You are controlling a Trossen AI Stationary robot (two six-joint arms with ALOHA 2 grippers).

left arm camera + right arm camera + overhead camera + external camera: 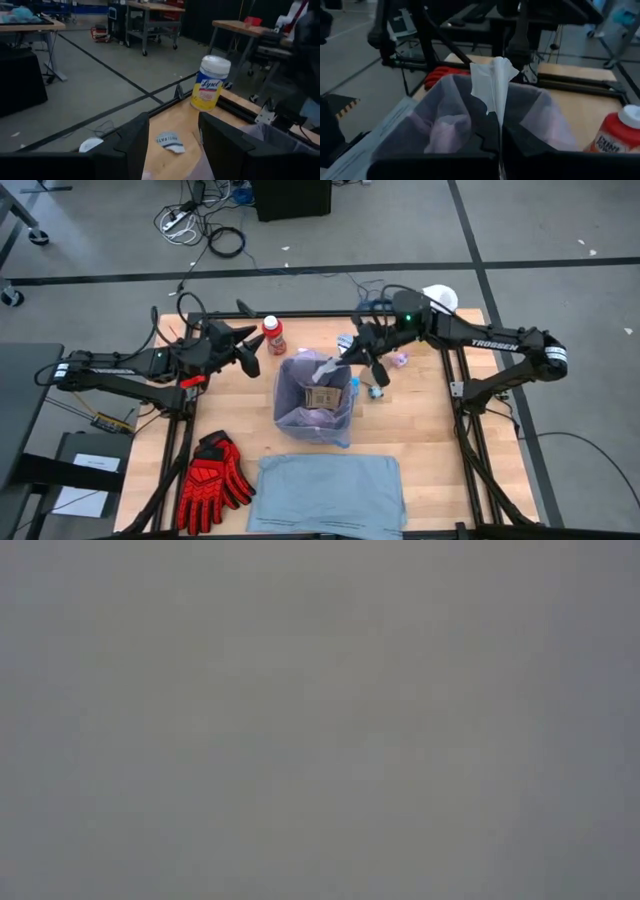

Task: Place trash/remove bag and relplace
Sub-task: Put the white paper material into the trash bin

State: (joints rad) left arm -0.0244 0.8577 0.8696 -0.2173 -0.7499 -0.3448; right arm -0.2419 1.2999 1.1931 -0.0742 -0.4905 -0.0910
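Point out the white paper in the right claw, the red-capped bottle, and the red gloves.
white paper [492,82]: right wrist view, middle of the crumpled sheet.
red-capped bottle [273,336]: high view, its body.
red gloves [212,473]: high view, palm area of the pair.

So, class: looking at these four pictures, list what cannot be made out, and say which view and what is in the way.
- Low view: a flat grey blur; nothing shows.
- High view: the items beside the right gripper are too small to identify.
- Right wrist view: the bag hides the bin's contents; the white paper hides what is behind it.
- Left wrist view: the left gripper's fingers cover the near table.
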